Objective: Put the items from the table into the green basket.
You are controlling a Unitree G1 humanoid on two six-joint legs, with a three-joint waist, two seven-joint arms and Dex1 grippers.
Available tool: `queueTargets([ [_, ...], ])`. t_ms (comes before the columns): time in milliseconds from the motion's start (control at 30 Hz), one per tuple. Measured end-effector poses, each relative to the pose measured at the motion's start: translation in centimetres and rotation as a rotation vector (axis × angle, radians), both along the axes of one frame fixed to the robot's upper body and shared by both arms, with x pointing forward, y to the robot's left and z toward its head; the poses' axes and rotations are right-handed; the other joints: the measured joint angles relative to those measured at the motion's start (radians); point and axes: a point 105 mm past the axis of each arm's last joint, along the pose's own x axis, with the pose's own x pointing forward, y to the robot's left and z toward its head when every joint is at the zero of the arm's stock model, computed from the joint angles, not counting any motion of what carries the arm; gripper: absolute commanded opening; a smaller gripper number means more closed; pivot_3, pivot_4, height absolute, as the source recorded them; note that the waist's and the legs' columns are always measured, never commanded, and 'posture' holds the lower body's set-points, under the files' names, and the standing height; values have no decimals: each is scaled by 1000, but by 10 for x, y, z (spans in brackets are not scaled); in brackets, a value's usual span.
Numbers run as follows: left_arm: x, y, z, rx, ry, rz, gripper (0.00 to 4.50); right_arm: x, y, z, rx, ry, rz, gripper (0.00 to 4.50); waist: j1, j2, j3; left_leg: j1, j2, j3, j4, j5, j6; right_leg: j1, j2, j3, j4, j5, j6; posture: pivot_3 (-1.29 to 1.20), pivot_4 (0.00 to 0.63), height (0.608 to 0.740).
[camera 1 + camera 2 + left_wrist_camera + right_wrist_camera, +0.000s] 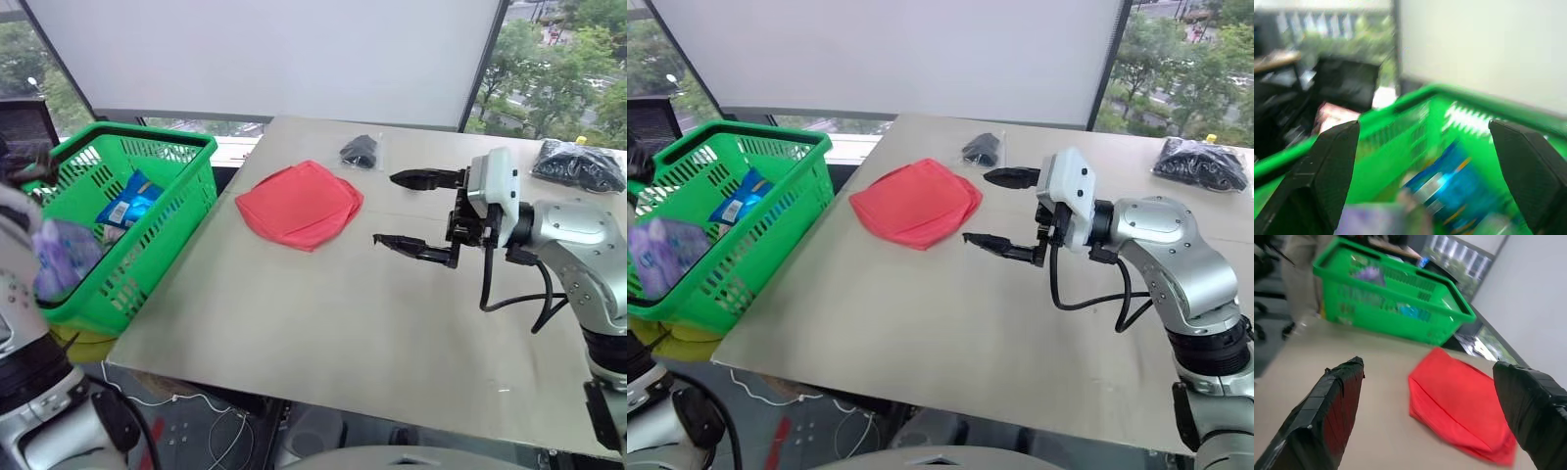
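With the blue-and-white pack (128, 203) and purple tissue pack (61, 257) already in the green basket (186, 201) at left, I hold both my right gripper (419, 211) and left gripper (1425, 181) wide and empty, the red pouch (300, 204) and two black-filled bags (361, 151) (578, 164) remaining on the table (323, 333).

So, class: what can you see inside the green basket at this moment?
Inside the green basket lie a blue-and-white pack and a purple tissue pack, blurred. The basket's floor beneath them and its near corner are hidden by the packs and the wall.
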Motion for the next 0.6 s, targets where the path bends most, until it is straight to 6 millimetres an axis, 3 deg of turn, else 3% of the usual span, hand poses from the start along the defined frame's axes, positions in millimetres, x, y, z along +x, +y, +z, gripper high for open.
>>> queueTargets([
  [33,7,-16,3,-13,-18,-87,4425,0,-5,-2,-9,5,-27,4500,4,0,0,-1,0,0,0,0,0,0,-1,-1,0,0,0,236,0,740],
  [100,27,-90,-3,-24,17,-460,4425,-1,-27,-10,-22,45,-125,4500,12,-1,-2,-2,-2,0,1,0,0,1,-3,-4,-1,0,0,207,0,740],
  [200,23,-185,-35,79,178,-895,4425,-7,-63,-23,-39,126,-257,4500,-8,1,-3,-4,-1,4,2,-1,2,0,-3,-3,-3,0,0,139,0,740],
  [233,19,-205,-48,72,215,-993,4425,-10,-79,-31,-68,149,-320,4500,-25,2,-4,-4,0,5,1,-1,3,0,-1,-2,-4,0,0,118,0,740],
  [367,15,-221,-72,49,294,-1097,4425,-18,-111,-47,-120,190,-453,4500,-118,4,-5,1,5,9,-1,-1,3,1,6,5,-2,-1,-2,63,0,740],
  [467,8,-220,-96,28,374,-1136,4425,-26,-130,-57,-128,222,-532,4500,-173,7,-5,8,6,17,-4,-2,4,8,6,12,2,-2,-3,50,0,740],
  [600,-5,-214,-119,12,465,-1189,4425,-35,-147,-70,-137,252,-606,4500,-230,14,1,33,7,19,-6,-4,8,34,10,11,-4,-5,1,20,0,740],
])
